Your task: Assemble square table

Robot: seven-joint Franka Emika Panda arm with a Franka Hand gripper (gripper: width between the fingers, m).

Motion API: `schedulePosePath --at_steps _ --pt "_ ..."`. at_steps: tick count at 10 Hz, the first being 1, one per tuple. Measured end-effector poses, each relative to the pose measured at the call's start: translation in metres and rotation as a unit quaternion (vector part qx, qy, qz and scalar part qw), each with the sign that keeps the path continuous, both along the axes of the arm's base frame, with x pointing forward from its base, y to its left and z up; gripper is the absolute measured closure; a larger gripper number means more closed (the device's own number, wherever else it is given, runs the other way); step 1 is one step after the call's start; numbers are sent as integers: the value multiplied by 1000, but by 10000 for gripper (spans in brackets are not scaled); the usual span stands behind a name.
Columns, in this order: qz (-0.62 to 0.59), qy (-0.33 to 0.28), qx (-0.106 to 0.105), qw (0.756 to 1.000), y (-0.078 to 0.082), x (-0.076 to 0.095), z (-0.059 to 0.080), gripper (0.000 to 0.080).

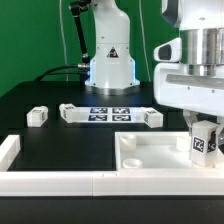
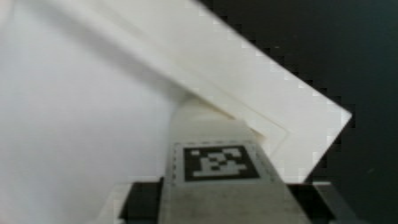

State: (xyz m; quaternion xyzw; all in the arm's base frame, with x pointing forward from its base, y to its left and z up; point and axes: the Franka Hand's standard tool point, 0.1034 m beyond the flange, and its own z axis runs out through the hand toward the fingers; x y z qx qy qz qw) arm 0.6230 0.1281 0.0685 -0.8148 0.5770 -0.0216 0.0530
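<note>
My gripper [image 1: 203,128] is shut on a short white tagged leg [image 1: 206,148] and holds it upright over the right end of the square table's slab [image 1: 140,158]. The slab lies rim up like a tray at the front on the exterior view's right. In the wrist view the leg [image 2: 217,150] stands between my dark fingers [image 2: 150,200], with the white slab [image 2: 89,100] and its corner below. Three more white legs lie on the black table: one to the left [image 1: 37,116], one next to it [image 1: 72,113] and one to the right [image 1: 150,117].
The marker board [image 1: 110,112] lies flat between the loose legs, in front of the robot base [image 1: 110,65]. A long low white border rail [image 1: 45,182] runs along the front edge and turns up at the left [image 1: 8,150].
</note>
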Motion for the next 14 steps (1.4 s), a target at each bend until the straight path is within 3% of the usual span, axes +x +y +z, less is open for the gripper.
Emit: schedulePosePath --at_steps 1,2,4,5,6,8,11,13,14 --pt "-95 -3 26 995 -1 2 -1 507" --pt "-136 -6 35 990 -2 3 -1 506" --pt "-131 -7 33 991 -2 2 -1 506" --pt "-68 -13 20 997 -2 2 -1 498" --pt "67 -29 -6 997 -3 3 -1 498" --pt "165 -35 -20 985 -5 4 -1 181" --pt "267 -40 -35 962 -6 4 -1 152" --pt "453 -41 -78 887 -2 6 1 150" --pt "461 -42 -78 883 -3 6 1 150"
